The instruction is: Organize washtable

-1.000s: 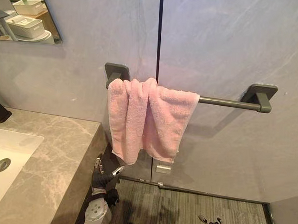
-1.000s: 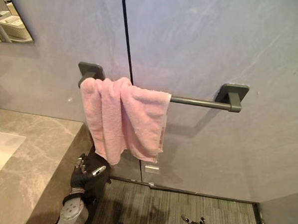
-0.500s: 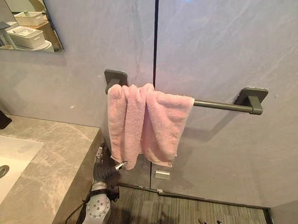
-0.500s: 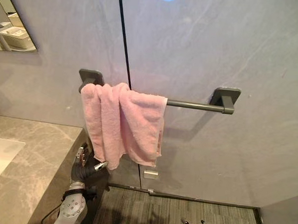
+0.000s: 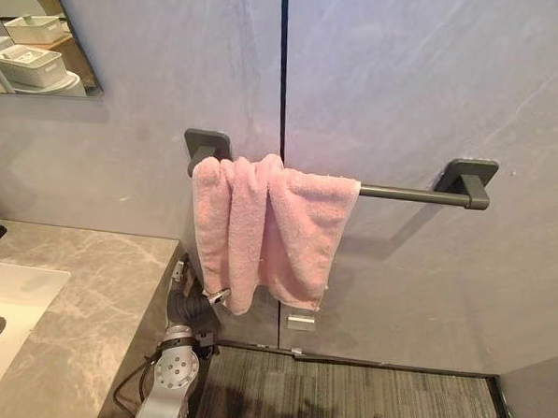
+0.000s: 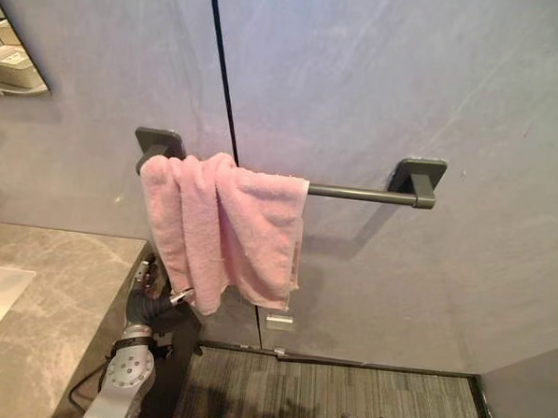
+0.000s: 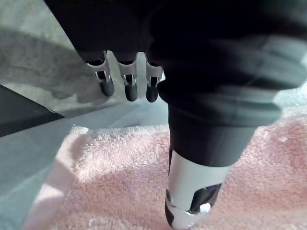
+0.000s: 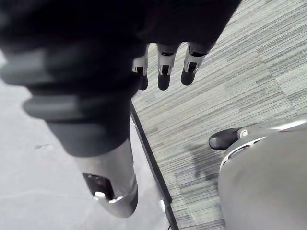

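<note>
One pink towel (image 5: 269, 227) is hanging bunched at the left end of the wall rail (image 5: 402, 192), beside the washtable counter (image 5: 87, 302). You are holding your left hand (image 5: 191, 307) just under its lower edge, fingers (image 7: 127, 88) straight, thumb out, gripping nothing. Your right hand (image 8: 164, 72) is hanging low over the floor, fingers relaxed. You are starting on the towel, I judge; next you are needing to pinch the hem and spread it along the rail

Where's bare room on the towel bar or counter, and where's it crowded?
Bare: the bar from the pink towel to the right bracket; the counter beside the sink. Crowded: the left bracket end, with the towel bunched and the left robot hand by its lower corner.
</note>
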